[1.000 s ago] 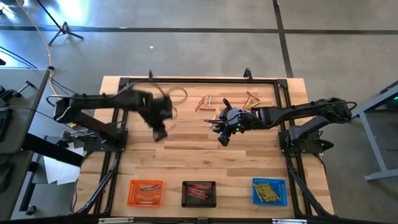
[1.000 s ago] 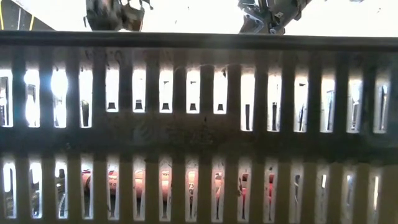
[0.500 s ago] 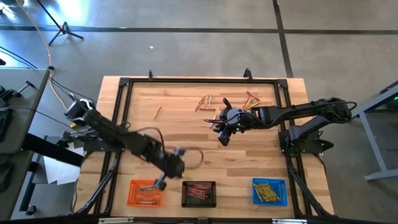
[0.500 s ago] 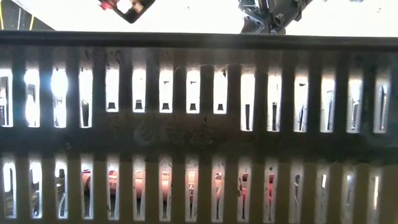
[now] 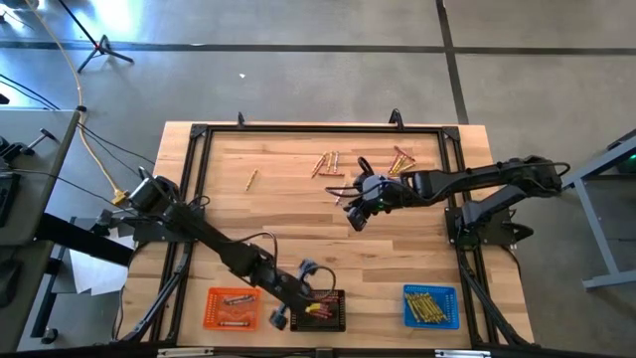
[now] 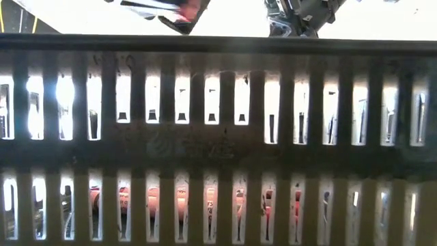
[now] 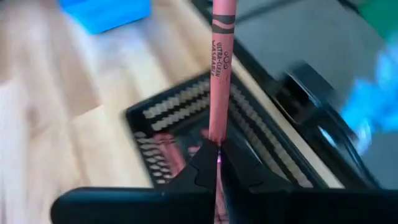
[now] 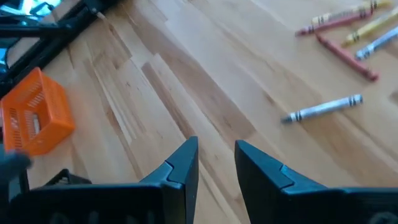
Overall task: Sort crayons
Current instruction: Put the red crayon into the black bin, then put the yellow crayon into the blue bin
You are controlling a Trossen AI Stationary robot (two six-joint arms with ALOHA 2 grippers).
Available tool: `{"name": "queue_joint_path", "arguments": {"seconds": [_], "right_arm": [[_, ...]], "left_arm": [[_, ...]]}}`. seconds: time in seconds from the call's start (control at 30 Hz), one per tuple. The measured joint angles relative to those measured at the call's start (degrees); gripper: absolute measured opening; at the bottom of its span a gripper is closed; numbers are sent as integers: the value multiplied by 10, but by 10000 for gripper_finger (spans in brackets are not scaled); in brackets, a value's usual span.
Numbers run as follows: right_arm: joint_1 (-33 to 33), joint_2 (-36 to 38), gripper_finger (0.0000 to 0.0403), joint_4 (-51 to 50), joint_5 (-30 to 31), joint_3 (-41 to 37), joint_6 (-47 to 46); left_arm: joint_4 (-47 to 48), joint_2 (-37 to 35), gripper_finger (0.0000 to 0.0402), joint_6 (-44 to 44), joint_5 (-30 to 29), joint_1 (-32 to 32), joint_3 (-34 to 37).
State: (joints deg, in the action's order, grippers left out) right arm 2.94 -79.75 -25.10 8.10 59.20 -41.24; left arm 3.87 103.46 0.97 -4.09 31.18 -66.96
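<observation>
Crayons being sorted: a pink crayon is hanging over the black tray, clamped in the left gripper.

Left gripper's jaws are pressing together on the crayon's lower end, leaving it standing upright above the black tray at six o'clock on the table, where other reddish crayons are lying. Right gripper is waiting near the centre with its jaws apart, holding nothing. Loose crayons are still lying toward twelve o'clock, one yellow crayon toward eleven. To do this well, I would be lowering until the stick is well inside the tray's walls, then opening, so it is not bouncing toward the orange tray.
</observation>
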Motion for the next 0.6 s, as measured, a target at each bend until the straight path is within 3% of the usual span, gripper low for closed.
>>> {"name": "queue_joint_path", "arguments": {"seconds": [0.1,0.23,0.4,0.6], "right_arm": [[8,0,89,-30,0,0,-3],[17,-2,89,-64,0,0,-13],[26,-3,89,-98,0,0,-28],[28,-3,89,-100,0,0,-39]], "left_arm": [[6,-1,2,-98,-21,0,0],[-17,-3,18,-170,13,0,0],[-17,-3,57,-210,51,2,0],[-15,-3,99,-214,43,2,0]]}}
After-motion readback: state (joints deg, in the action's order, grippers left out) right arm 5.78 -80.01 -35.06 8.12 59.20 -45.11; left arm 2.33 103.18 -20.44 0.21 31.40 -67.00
